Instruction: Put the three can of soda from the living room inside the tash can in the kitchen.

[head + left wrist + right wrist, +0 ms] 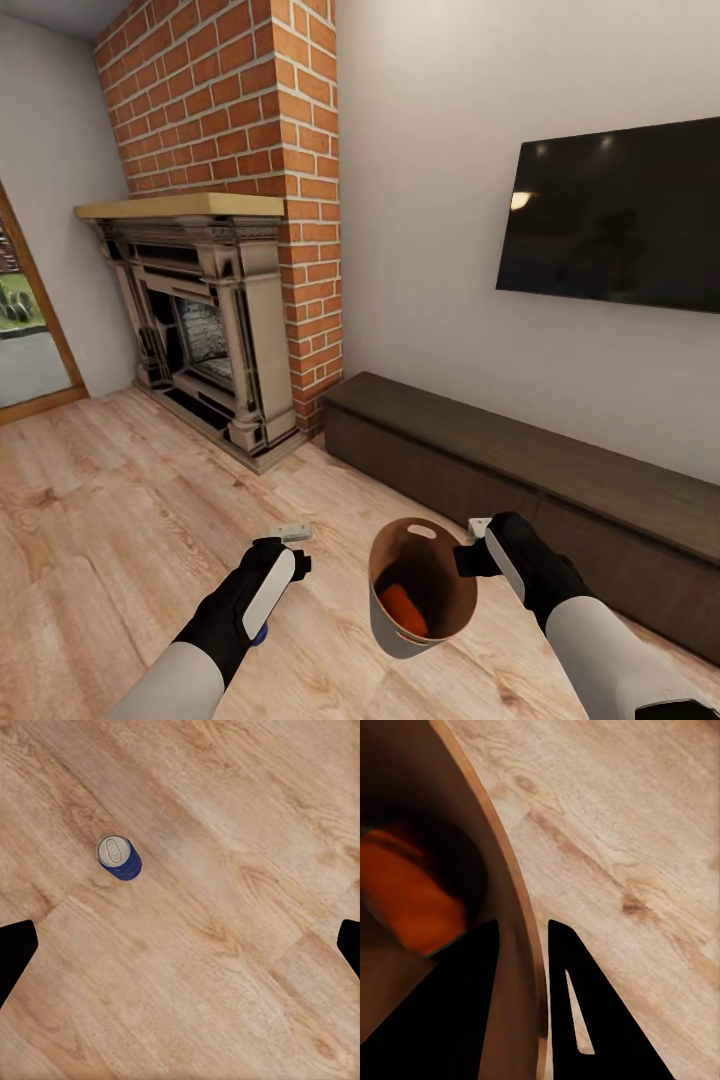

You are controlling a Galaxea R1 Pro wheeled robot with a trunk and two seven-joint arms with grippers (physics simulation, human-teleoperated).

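The tash can (441,583), coppery inside and grey outside, hangs tilted above the wood floor, and my right gripper (470,556) is shut on its rim. In the right wrist view the fingers (465,982) straddle its wall (519,904). An orange can of soda (404,608) lies inside it, also seen as an orange can (412,896) in the right wrist view. A dark blue can of soda (120,857) stands upright on the floor under my left gripper (180,945), which is open wide and well above it. A bit of the blue can (259,633) peeks from under my left arm (283,562).
A red-brick fireplace (215,330) with a wooden mantel stands ahead on the left. A long dark low cabinet (520,465) runs along the right wall under a wall TV (615,215). A doorway (25,340) opens at the far left. Light plank floor (120,520) lies ahead.
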